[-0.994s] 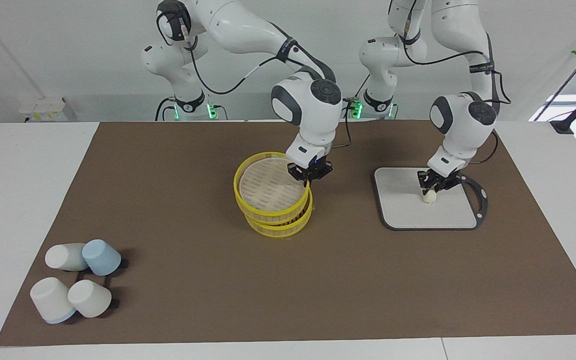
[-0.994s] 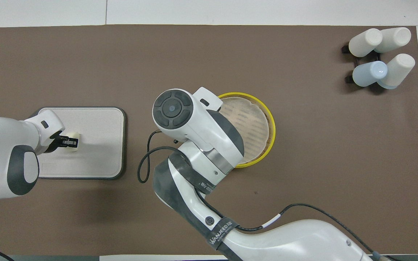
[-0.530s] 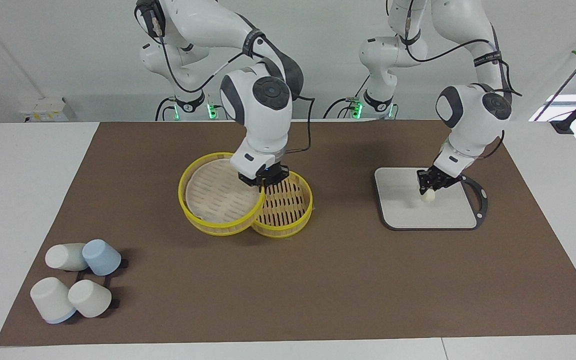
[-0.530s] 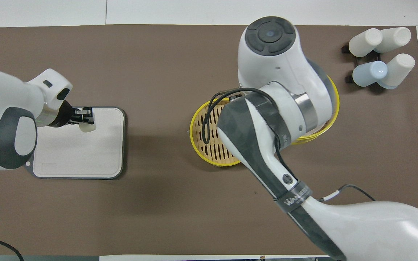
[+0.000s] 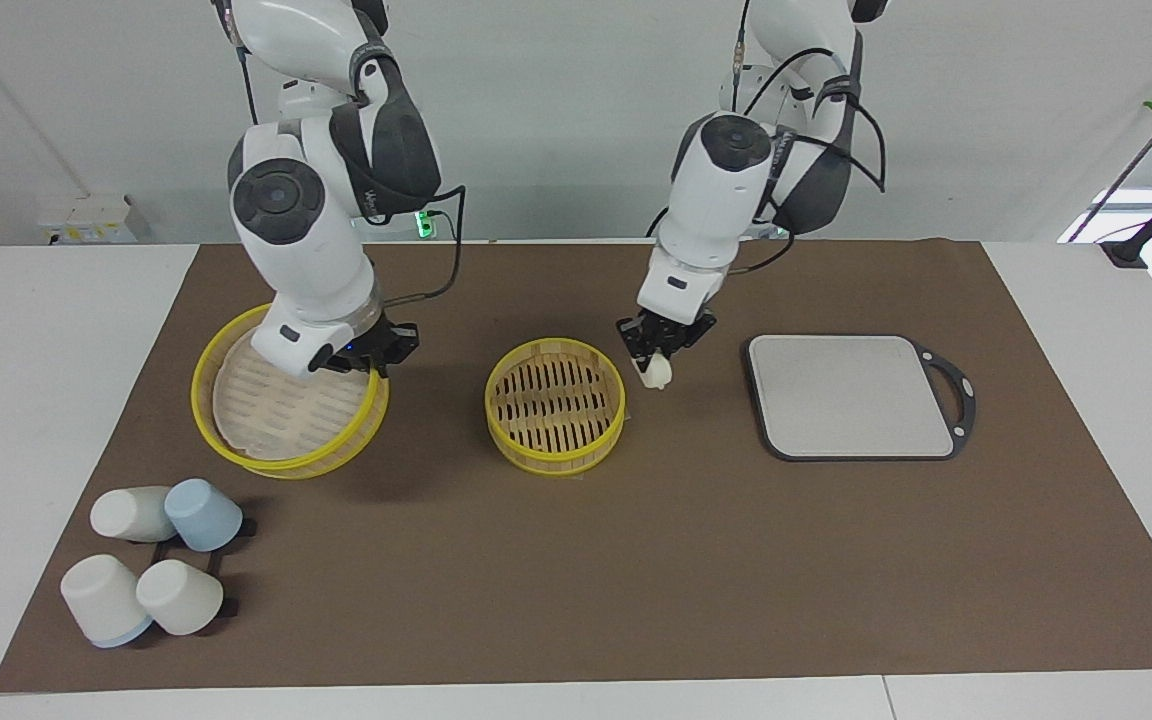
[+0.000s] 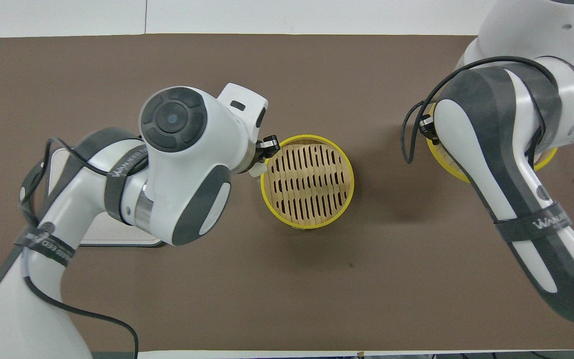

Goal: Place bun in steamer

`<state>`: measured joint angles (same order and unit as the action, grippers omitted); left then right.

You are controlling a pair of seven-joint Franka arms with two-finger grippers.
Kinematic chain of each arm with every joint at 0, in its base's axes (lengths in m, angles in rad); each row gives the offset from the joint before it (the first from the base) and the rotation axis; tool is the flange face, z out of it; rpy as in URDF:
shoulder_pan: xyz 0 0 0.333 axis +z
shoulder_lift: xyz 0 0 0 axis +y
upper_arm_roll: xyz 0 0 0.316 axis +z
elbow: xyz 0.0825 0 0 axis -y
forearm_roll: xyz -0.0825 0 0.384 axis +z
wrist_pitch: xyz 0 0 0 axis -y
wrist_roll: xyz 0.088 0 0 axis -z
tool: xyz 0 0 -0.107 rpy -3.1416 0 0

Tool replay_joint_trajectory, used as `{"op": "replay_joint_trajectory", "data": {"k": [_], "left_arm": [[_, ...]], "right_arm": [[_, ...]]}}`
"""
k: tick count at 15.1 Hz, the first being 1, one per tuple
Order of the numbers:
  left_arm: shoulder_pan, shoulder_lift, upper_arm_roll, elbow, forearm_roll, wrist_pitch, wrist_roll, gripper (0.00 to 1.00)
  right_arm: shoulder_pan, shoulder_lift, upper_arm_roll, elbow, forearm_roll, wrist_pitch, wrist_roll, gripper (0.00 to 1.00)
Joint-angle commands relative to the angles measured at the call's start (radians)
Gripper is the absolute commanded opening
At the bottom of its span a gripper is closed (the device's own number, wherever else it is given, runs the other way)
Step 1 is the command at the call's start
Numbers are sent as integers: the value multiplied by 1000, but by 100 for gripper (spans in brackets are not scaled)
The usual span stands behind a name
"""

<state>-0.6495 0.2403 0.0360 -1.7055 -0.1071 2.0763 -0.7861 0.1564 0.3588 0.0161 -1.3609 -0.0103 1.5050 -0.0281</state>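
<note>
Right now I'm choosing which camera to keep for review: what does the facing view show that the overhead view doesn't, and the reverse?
Only the facing view shows the cups, the whole grey board lying bare, and the right gripper shut on the steamer lid, held tilted. Only the overhead view shows the full slatted floor straight down, with nothing in it. Both show the steamer open and the left gripper shut on the bun beside the steamer's rim, toward the left arm's end.
</note>
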Motion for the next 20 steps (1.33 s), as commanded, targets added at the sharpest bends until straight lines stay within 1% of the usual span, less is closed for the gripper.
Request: {"op": "replay_joint_trajectory", "data": {"k": [1,2,3,5,6,8,9,10,11,12,14,16,20], "left_arm": [[-83,85,21,12,10,65,-47,28],[-120,127,22,12,29,89,-64,29],[-134,149,21,1,47,126,-70,29],[-137,160,21,-42,63,189,-65,29],[-143,165,19,-46,92,202,-64,29],[-153,183,19,-51,104,217,-64,30],[-154,183,19,-51,104,215,-64,33],[-154,183,19,-52,104,215,-64,53],[-156,183,19,-51,104,215,-68,81],[-154,182,19,-49,103,211,-71,100],[-144,165,18,-51,99,188,-70,100],[-115,107,18,-51,92,124,-61,100],[17,-54,21,-52,92,-75,-38,100]], "right_arm": [[-49,-55,12,-69,13,-3,-75,0],[-51,-57,12,-76,13,-8,-79,0],[-49,-57,12,-78,13,-8,-76,0],[-49,-57,12,-78,13,-3,-76,0],[-49,-57,12,-78,13,-3,-76,0],[-44,-57,12,-78,13,-3,-72,0],[-44,-57,12,-78,13,-2,-70,0],[-44,-57,12,-78,13,-2,-70,0],[-43,-57,12,-78,13,-2,-70,0],[-44,-57,12,-78,13,0,-70,0],[-44,-57,12,-78,13,0,-70,0],[-44,-57,12,-78,13,0,-70,0],[-44,-57,12,-78,13,1,-70,0]]}}
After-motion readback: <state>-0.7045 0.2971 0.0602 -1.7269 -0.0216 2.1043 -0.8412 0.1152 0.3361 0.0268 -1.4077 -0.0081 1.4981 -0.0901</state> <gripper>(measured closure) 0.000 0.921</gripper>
